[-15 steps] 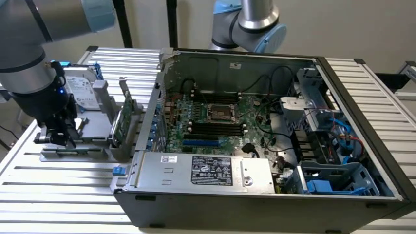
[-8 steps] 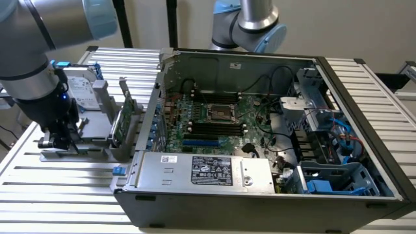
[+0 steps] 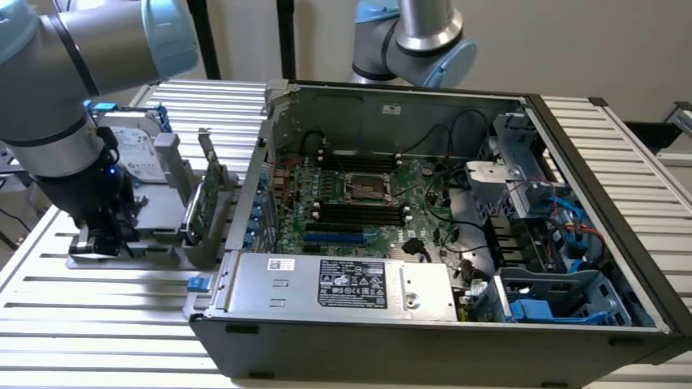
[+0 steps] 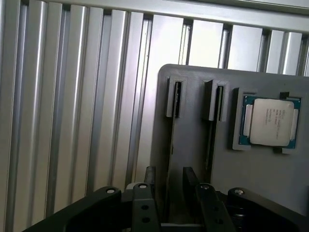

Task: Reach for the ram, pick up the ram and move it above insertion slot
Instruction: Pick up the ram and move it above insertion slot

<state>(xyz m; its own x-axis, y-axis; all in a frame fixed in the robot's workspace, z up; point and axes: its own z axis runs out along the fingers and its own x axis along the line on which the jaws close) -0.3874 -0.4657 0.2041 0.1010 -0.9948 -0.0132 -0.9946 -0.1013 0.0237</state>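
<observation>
In the wrist view my gripper (image 4: 169, 173) is open, its two dark fingers (image 4: 150, 175) standing either side of a thin edge that runs along the grey holder (image 4: 193, 87) between two end clips. That thin edge looks like the ram (image 4: 170, 145) seen edge-on; I cannot tell whether the fingers touch it. In the exterior view the gripper (image 3: 103, 239) is low over the same holder (image 3: 151, 243) at the exterior view's left, beside the open computer case. The black memory slots (image 3: 357, 212) lie on the motherboard inside the case.
A processor chip (image 4: 270, 121) sits in a recess of the holder. A tall green expansion card (image 3: 206, 198) and a silver hard drive (image 3: 135, 150) stand upright on the holder. The case wall (image 3: 254, 186) rises between holder and motherboard. A second arm (image 3: 416, 40) stands behind the case.
</observation>
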